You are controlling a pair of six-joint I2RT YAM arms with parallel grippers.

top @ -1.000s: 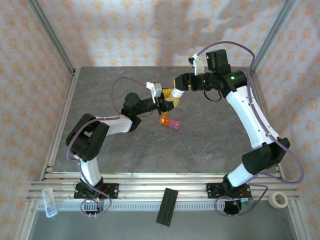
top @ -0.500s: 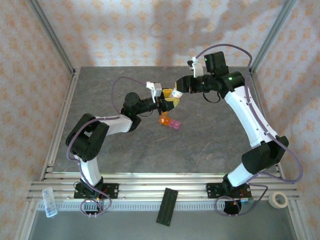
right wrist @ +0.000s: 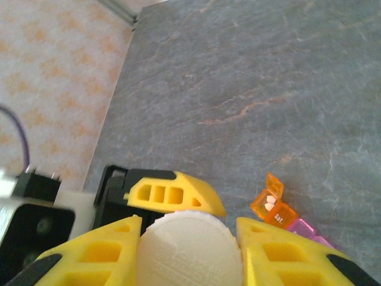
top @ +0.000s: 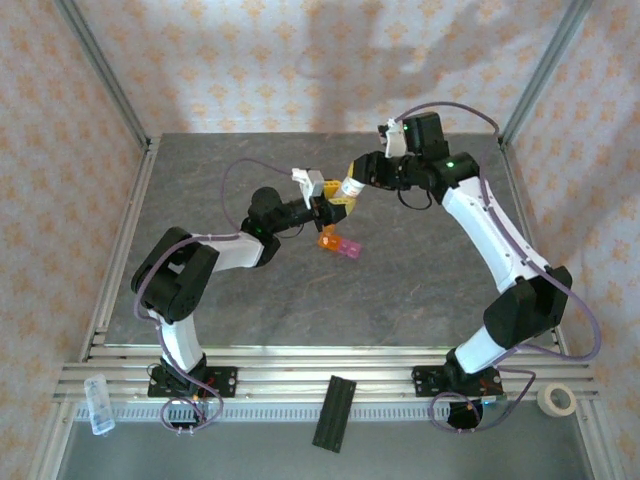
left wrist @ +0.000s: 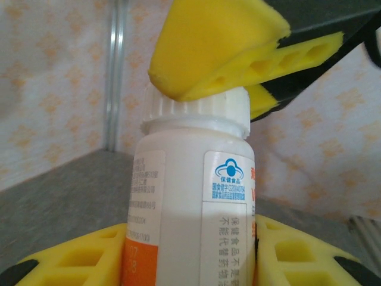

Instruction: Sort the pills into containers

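Above the grey table (top: pixel 420 290), the left gripper (top: pixel 325 207) is clamping the body of a white bottle (left wrist: pixel 196 196) while the right gripper (right wrist: pixel 190 250) is squeezing its cap (right wrist: pixel 191 235) from above. The orange-and-pink containers (right wrist: pixel 286 215) are lying just below both grippers, the orange lid (right wrist: pixel 272 182) standing open, white pills (right wrist: pixel 269 202) inside

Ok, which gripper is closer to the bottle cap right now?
Right. The right gripper is closed on the cap itself; the left gripper grips the white bottle by its body, below the cap.

Grey tbl (top: pixel 400 290) w/ patterned walls (top: pixel 250 70)
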